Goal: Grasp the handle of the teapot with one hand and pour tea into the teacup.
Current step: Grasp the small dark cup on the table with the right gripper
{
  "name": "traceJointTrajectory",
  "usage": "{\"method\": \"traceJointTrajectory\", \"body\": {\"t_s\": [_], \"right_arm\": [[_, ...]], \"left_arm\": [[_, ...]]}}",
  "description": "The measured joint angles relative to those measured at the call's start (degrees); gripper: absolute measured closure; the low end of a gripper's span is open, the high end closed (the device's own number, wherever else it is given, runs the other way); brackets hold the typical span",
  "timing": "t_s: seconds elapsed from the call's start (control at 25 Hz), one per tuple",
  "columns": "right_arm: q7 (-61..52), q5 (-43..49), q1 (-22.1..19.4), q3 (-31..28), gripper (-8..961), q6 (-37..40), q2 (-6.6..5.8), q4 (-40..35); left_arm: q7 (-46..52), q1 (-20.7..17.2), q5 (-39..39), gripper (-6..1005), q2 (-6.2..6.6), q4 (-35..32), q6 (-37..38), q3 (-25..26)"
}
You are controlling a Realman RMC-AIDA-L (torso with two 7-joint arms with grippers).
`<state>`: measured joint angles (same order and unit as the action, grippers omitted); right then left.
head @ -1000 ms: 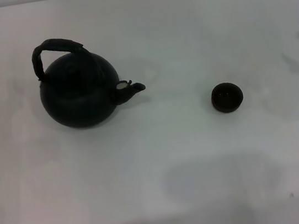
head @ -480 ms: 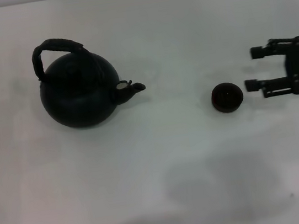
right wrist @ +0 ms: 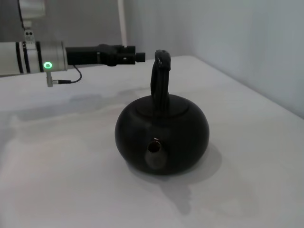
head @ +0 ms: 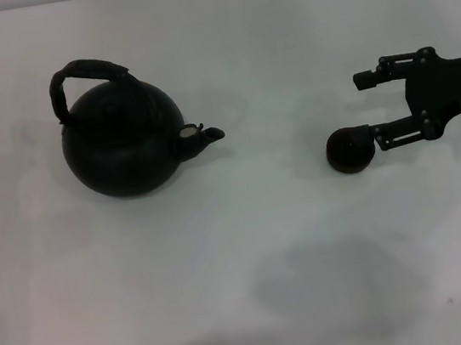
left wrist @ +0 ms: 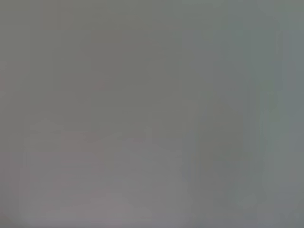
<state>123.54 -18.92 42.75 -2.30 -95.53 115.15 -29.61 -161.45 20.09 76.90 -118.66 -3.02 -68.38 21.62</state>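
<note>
Right hand (head: 361, 105), fingers spread wide, sits beside the teacup (head: 348, 151) (one finger hovering above it), probably to grasp it; teapot (head: 122, 136) stands untouched, well apart.

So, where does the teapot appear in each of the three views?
Head view: teapot at the left, spout toward the teacup.
Left wrist view: not in it.
Right wrist view: centre, spout facing the camera.
Shared landmark: the arched handle.

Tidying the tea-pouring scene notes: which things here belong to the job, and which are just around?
Job: teapot, its handle, teacup, right gripper open by the teacup.
Around: white table; the left arm, parked beyond the teapot.
</note>
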Motion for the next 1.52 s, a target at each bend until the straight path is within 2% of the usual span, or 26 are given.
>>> {"method": "traceJointTrajectory", "body": {"t_s": [0.2,0.56,1.04,1.52], "right_arm": [[-2.3,-4.3,-0.3,8.4,105,1.3,0.21,-1.2],[-2.5,-5.4,-1.4,13.4,102,5.3,0.61,-0.7],[-3.0,-14.8,-4.5,26.8,102,10.6,0.71,0.7],[-2.9,-15.4,-4.1,29.0,101,13.1,0.77,2.6]], "left_arm": [[0.0,-0.1,0.0,137,-0.04,-0.3,0.0,0.0],[0.0,-0.3,0.0,138,-0.17,0.0,0.0,0.0],[0.0,-0.4,-0.5,137,-0.26,0.2,-0.4,0.0],[0.0,-0.5,-0.7,138,-0.26,0.2,-0.5,0.0]]}}
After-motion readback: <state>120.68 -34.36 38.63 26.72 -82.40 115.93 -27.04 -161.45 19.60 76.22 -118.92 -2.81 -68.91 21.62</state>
